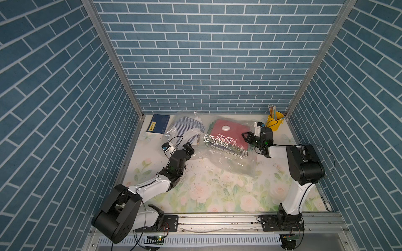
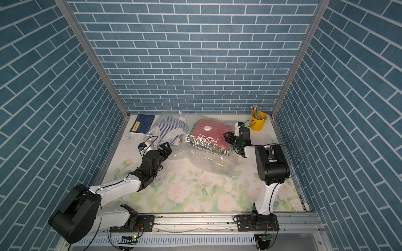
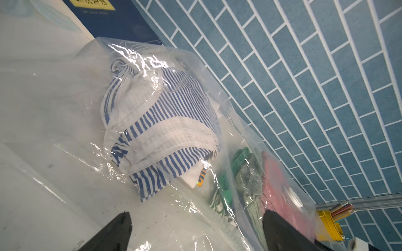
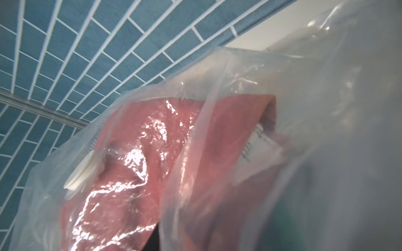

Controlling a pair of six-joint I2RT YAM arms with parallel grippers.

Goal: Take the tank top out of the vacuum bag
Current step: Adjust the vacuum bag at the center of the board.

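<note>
Bench (image 1: 217, 195) with a pale floral cover, boxed in by blue brick-patterned walls; two robot arms reach in from the near edge. A clear vacuum bag (image 1: 228, 163) lies crumpled across the far half of the bench, and both top views show it (image 2: 206, 162). The tank top (image 1: 189, 129), striped blue and white with white trim, sits bunched up at the bag's left end, near the back wall; the left wrist view shows it (image 3: 165, 121) under glossy, wrinkled plastic, so it is not out of the bag. To its right, under the same film, lies a folded red cloth (image 1: 232, 134) with a round white valve (image 1: 226, 128) over it.

The left gripper (image 1: 188, 148) hovers just in front of the tank top, its jaws spread wide; in the left wrist view (image 3: 198, 226) both dark fingers frame the plastic and touch nothing that can be made out. The right gripper (image 1: 247, 138) is at the bag's right edge, beside the red cloth; the right wrist view is filled with blurred film (image 4: 326, 108) close to the lens, and I cannot tell whether its jaws are spread or pinching the plastic.

A dark blue book (image 1: 158, 123) lies flat in the back left corner; a yellow cup (image 1: 274, 123) of pencils stands in the back right corner.
</note>
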